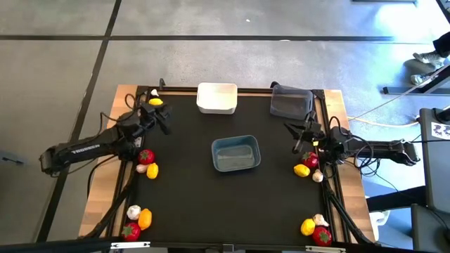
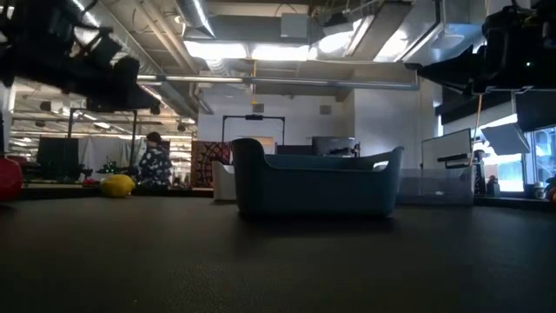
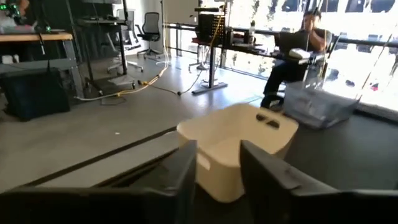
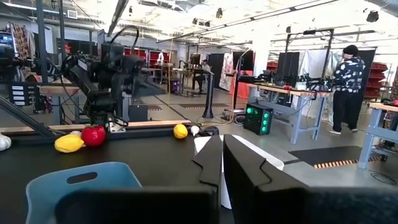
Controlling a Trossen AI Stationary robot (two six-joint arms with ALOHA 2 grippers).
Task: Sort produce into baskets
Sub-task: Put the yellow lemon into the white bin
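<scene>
My left gripper hangs empty, fingers parted, facing the smooth rounded white basket. My right gripper, fingers nearly together, holds nothing. The blue-grey basket sits mid-mat; glossy red, yellow and whitish produce clusters along both edges.

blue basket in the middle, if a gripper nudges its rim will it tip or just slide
The blue basket would probably slide rather than tip: in the low view it sits low and wide on a flat base. It looks empty from above, so likely light and easy to shove. The dark mat looks textured, which might add some drag.
</scene>
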